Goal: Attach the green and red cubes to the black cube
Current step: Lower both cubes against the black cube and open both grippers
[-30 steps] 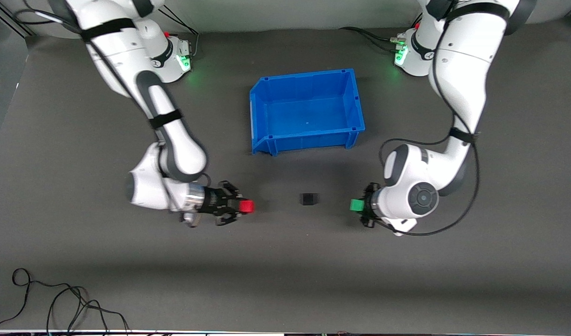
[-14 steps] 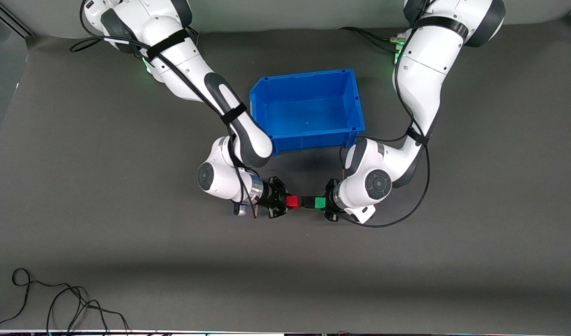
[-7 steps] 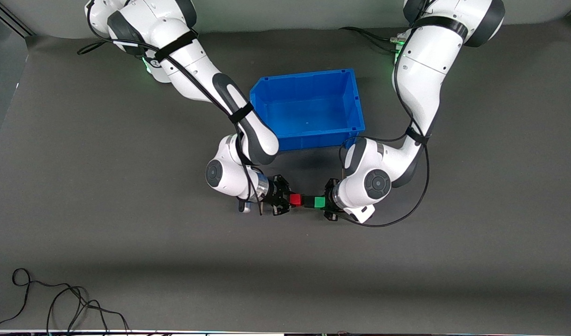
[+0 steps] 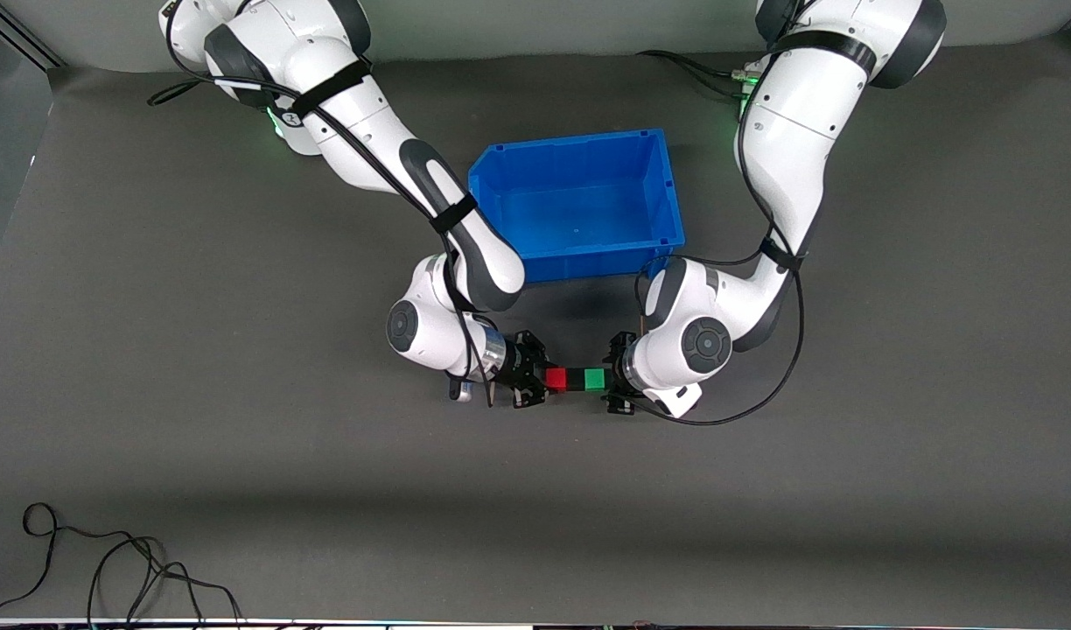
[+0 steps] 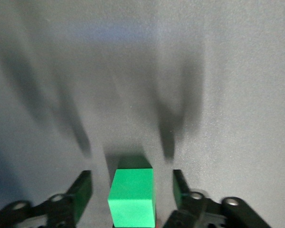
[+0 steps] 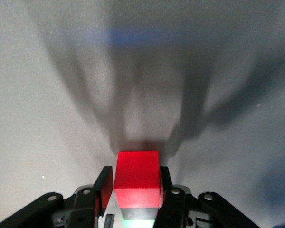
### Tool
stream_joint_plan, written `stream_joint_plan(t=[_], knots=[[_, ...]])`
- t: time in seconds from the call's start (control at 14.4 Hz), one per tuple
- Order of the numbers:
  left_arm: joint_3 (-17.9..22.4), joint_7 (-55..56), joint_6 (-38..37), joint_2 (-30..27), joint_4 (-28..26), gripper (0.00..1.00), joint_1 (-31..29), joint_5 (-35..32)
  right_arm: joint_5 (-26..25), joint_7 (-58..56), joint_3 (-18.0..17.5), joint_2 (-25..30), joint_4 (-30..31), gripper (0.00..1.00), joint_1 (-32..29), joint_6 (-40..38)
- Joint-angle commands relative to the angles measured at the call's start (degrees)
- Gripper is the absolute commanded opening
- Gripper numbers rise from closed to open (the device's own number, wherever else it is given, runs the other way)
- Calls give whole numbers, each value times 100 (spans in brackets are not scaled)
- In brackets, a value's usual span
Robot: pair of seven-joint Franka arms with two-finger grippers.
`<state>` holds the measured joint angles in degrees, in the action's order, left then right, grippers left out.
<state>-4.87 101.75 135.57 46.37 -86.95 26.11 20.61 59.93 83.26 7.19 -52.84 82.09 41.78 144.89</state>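
The red cube (image 4: 556,379), black cube (image 4: 575,379) and green cube (image 4: 595,378) lie in one tight row on the table, nearer to the front camera than the blue bin. My right gripper (image 4: 546,381) is opening around the red cube, which shows between its fingers in the right wrist view (image 6: 137,178), with a strip of the black cube (image 6: 141,213) next to it. My left gripper (image 4: 607,379) is open around the green cube (image 5: 132,192). Its fingers (image 5: 83,190) stand clear of the cube on both sides.
The blue bin (image 4: 579,262) stands open and empty just past the cube row, close to both forearms. A black cable (image 4: 107,569) lies at the front edge toward the right arm's end.
Both arms swung in from the table's ends with their cubes. The red and green cubes closed onto the black cube. My left gripper has let go of the green cube.
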Motion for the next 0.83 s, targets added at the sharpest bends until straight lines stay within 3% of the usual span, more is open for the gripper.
stream_joint_plan(t=[0.0,0.07,0.35,0.49,0.63,0.76], knots=[[100,21,-362,-180,64,100,8,-13,308,129,72,-130,-246,88,85,57],[144,12,-643,-285,125,100,-79,-13,352,120,80,-86,-246,100,76,57],[381,-32,-1286,-1040,82,100,-544,-514,239,85,229,378,-106,100,-29,-275],[373,-355,-1698,-1392,82,100,-1009,-567,-50,85,684,625,-141,100,-38,-1195],[399,-1843,-2382,-1647,82,100,-1335,-558,-374,85,1203,1011,-141,100,-30,-2179],[425,-3417,-3007,-1858,82,100,-1696,-741,-1233,15,1564,1485,-176,100,-38,-3059]])
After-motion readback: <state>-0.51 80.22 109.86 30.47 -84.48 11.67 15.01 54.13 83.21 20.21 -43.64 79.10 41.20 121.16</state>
